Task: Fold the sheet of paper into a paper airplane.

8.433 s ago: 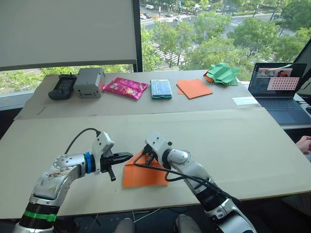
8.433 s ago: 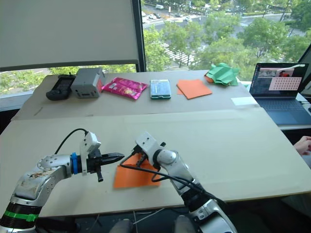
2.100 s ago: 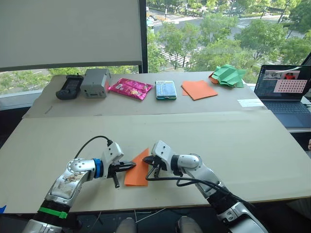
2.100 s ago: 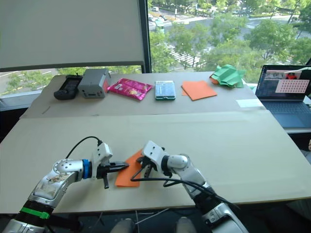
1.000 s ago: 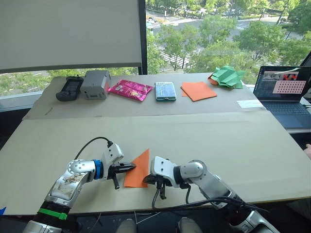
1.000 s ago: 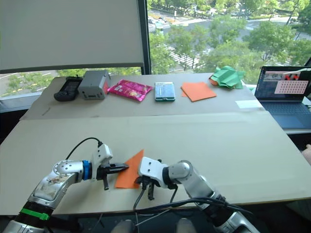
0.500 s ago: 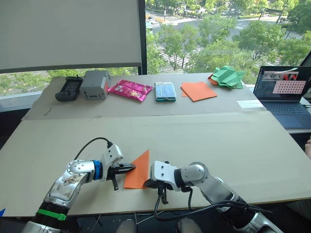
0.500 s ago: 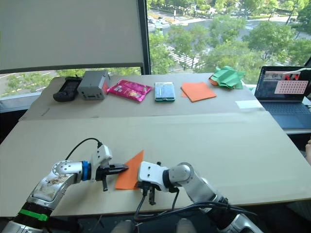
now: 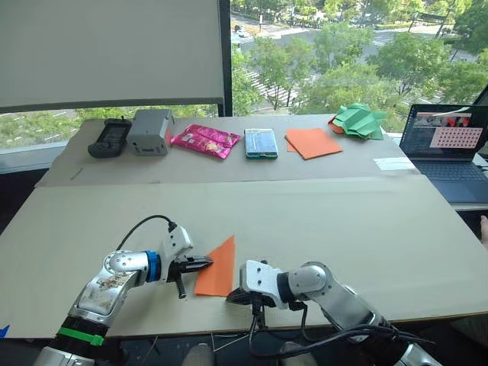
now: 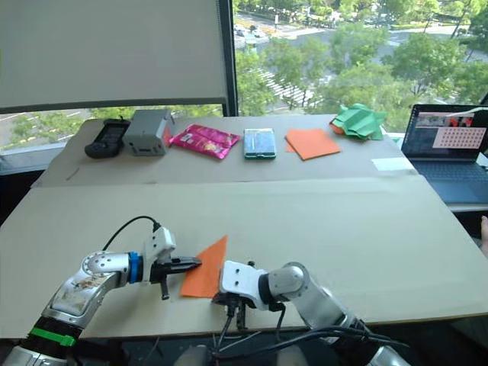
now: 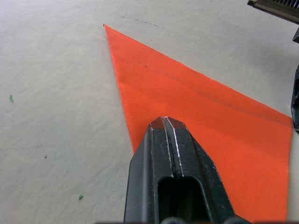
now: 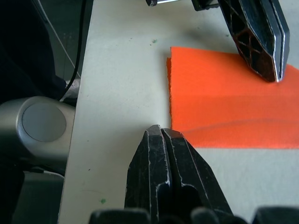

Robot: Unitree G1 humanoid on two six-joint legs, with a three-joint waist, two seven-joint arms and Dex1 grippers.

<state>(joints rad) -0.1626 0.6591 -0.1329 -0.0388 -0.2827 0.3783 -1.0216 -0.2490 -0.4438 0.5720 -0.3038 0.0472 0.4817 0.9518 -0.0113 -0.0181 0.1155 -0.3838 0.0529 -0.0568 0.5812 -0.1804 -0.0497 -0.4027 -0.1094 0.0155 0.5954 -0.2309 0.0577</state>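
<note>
Wide beige surface point(image 9: 320, 221) by a big window, with clutter along the far edge (laptop, green paper heap point(image 9: 357, 120), spare orange paper point(image 9: 313, 141)). The sheet of paper point(image 9: 218, 269), folded to a pointed wedge, lies flat near the front edge. Likely light, thin and slippery; best gripped at an edge. Left pincer point(image 9: 203, 263) closed, tips pressing on the sheet's left side. Right pincer point(image 12: 164, 140) closed on nothing, just off its near corner.

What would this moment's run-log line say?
paper airplane: flat wedge on table | left gripper: shut, tip pressing on its edge | right gripper: shut, beside its near corner, off paper
</note>
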